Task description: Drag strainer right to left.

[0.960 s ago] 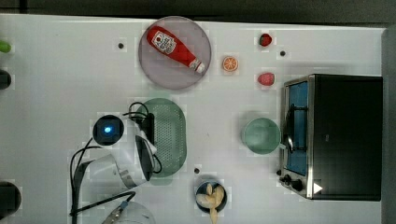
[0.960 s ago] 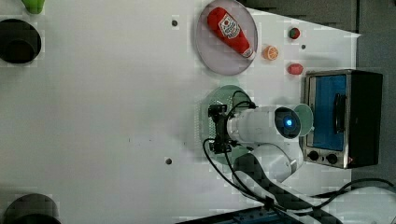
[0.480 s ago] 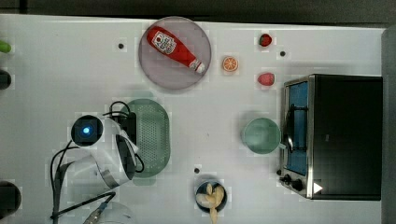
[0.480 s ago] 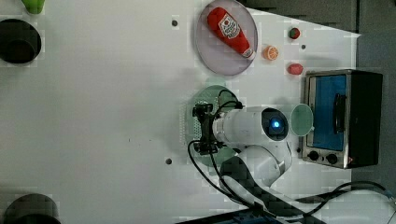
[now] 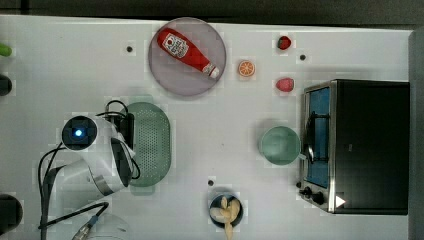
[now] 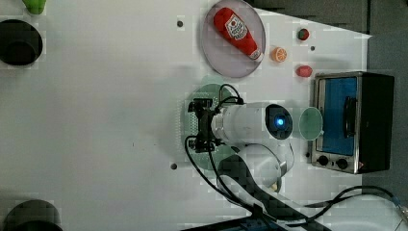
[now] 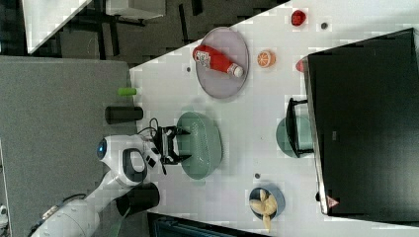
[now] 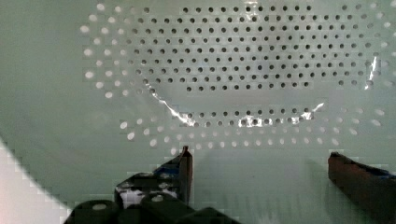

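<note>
The drag looks well under way but, as a judgement, not clearly finished: the strainer [image 5: 150, 145] now lies on the white counter [image 5: 60, 65] well apart from the green bowl [image 5: 280, 145], on the top view's left of it, and just below and to the top view's left of the grey plate [image 5: 187, 56] that carries the ketchup bottle [image 5: 187, 50]. The gripper [image 8: 259, 163] is spread wide, its two fingers [image 8: 184, 165] standing apart inside the strainer's perforated basin and closed on nothing, so the arm seems to be pushing the strainer along from within rather than gripping it. What is left, as far as one can judge, is any remaining travel toward the top view's left, where plenty of bare counter lies beyond the arm, and then lifting the gripper out. Compared with a second ago, the strainer has slid away from the green bowl toward the top view's left, moving from a spot directly below the grey plate to one offset from it, and the arm has travelled with it; the gripper's spread is unchanged, and the plate, the bowl and the toaster oven [image 5: 357, 145] have stayed put.
</note>
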